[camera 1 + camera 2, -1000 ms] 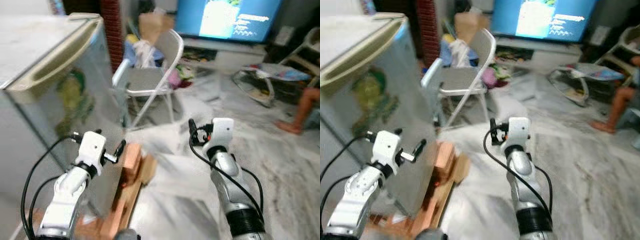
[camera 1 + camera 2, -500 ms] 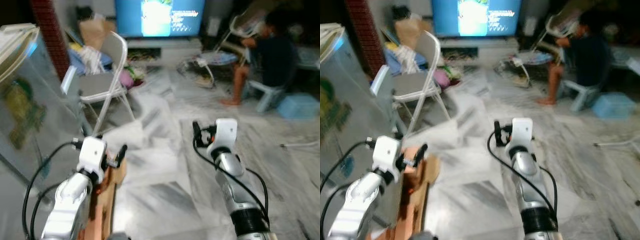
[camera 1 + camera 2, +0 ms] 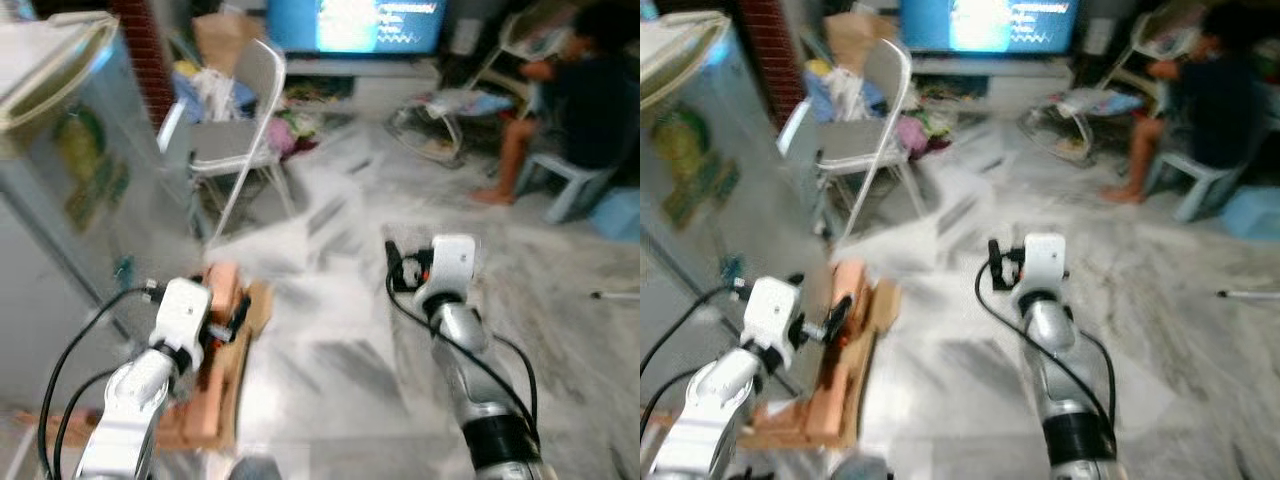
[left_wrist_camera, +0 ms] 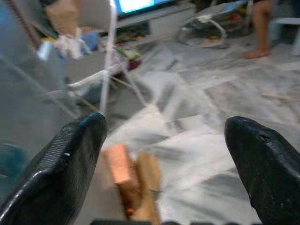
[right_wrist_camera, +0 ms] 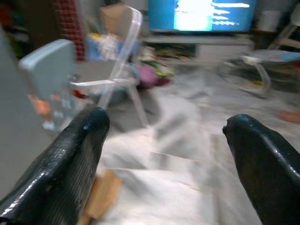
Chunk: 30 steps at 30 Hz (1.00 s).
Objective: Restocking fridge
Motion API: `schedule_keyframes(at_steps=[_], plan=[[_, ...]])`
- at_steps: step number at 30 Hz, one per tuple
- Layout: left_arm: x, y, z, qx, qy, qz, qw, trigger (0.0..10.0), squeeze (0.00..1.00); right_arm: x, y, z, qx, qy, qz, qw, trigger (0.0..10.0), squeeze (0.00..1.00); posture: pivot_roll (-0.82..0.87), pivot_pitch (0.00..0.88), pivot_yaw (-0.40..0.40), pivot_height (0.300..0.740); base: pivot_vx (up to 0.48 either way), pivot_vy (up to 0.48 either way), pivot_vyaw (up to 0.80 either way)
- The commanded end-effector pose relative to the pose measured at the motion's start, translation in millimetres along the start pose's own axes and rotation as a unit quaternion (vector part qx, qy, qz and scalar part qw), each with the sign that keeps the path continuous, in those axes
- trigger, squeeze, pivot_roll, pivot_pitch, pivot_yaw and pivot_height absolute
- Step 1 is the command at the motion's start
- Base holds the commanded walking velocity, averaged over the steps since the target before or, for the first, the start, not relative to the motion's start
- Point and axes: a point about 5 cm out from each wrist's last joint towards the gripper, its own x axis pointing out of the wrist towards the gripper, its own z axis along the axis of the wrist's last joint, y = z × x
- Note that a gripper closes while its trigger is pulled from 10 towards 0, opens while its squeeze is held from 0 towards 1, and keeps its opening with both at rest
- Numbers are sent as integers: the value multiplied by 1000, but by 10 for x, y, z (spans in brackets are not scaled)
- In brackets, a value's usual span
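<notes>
Grey fridge (image 3: 60, 150) ahead-left, door shut | left pincer (image 4: 164, 154) nearer fridge, gaping, empty | right pincer (image 5: 164, 154) farther from fridge, gaping, empty | approach pending

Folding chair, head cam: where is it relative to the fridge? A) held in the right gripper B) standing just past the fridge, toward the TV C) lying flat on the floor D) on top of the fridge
B. The folding chair stands upright on the floor beyond the fridge, with the TV behind it.
</notes>
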Motion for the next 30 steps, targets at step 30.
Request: schedule_keyframes(at_steps=[30], plan=[[42, -18, -24, -5, 2, 35, 999, 10000, 0, -10, -35, 72, -17, -15, 25, 999, 10000, 0, 160, 0, -44, 740, 0, 128, 157]])
